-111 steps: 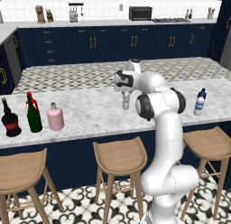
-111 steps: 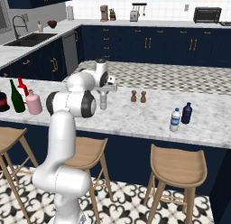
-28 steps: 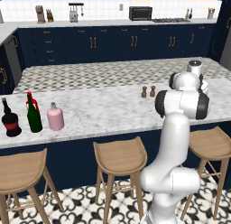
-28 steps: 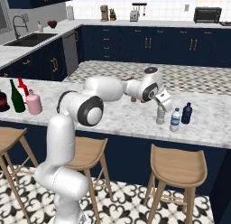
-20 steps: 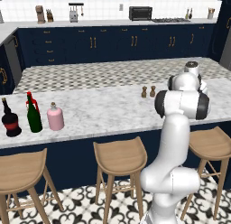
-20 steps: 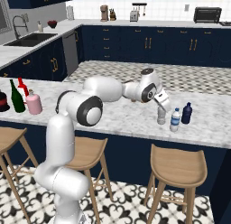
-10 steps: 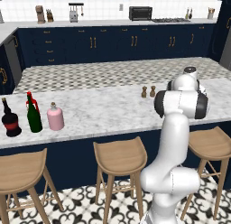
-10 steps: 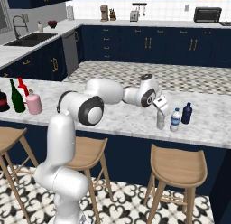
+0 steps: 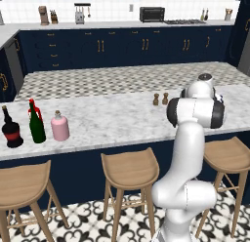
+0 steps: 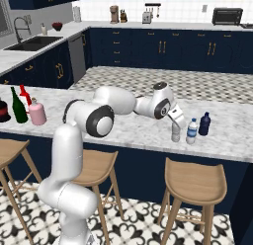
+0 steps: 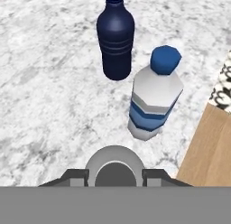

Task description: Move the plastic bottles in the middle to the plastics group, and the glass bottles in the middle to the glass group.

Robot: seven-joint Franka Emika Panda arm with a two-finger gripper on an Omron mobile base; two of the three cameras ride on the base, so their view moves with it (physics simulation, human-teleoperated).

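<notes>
Placement stage for the small grey-clear plastic bottle (image 10: 175, 133), standing upright on the marble surface (image 10: 123, 130) just beside the blue-capped water bottle (image 10: 191, 131). End effector (image 10: 174, 119) directly above the small bottle, fingers on either side of its top; in the hand view, bottle cap (image 11: 114, 166) seen end-on between the two finger tips. Appears clenched on the bottle rather than released, though whether the pads press the cap or merely flank it cannot be told with certainty.

Position explained by the sorting goal: small bottle brought next to the water bottle (image 11: 153, 94) so that the plastics stand as one cluster near the right end of the surface. Dark blue bottle (image 11: 115, 35) just behind the water bottle, same cluster. Vertical hold from above probably chosen to keep the slim bottle upright and to avoid knocking its close neighbours.

Glass items at the opposite end, well apart: pink flask (image 9: 60, 127) and dark green wine bottle (image 9: 36, 124) side by side, with the round black bottle (image 9: 10, 130) further left and the slim red bottle's top showing behind the green one. Two small brown shakers (image 9: 160, 98) on the far side of the surface, not part of the sort.

Judged progress: plastic portion nearly complete, pending release; flask and wine bottle near the glass group, regrouping perhaps not yet done.
</notes>
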